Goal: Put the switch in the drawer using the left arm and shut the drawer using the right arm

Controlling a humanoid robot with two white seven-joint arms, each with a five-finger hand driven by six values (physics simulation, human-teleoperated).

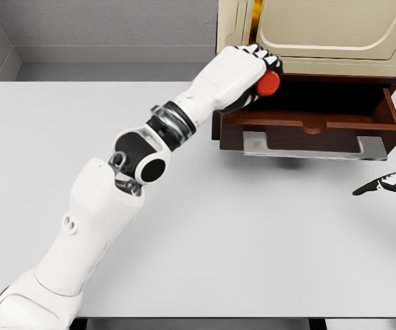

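Note:
The switch (pixel 269 83), seen as a red round piece, sits in my left hand (pixel 256 72), whose fingers are curled around it. That hand is raised at the left end of the open wooden drawer (pixel 322 118), just over its inner left corner. The drawer is pulled out from a cream cabinet (pixel 322 31) and has a grey metal handle (pixel 315 146) on its front. My right hand (pixel 385 184) rests low on the table at the right edge, below and right of the drawer, its dark fingers stretched out and holding nothing.
The white table (pixel 253 240) spreads in front of the cabinet. A grey wall and floor strip lie behind it. My left arm stretches diagonally from the lower left up to the drawer.

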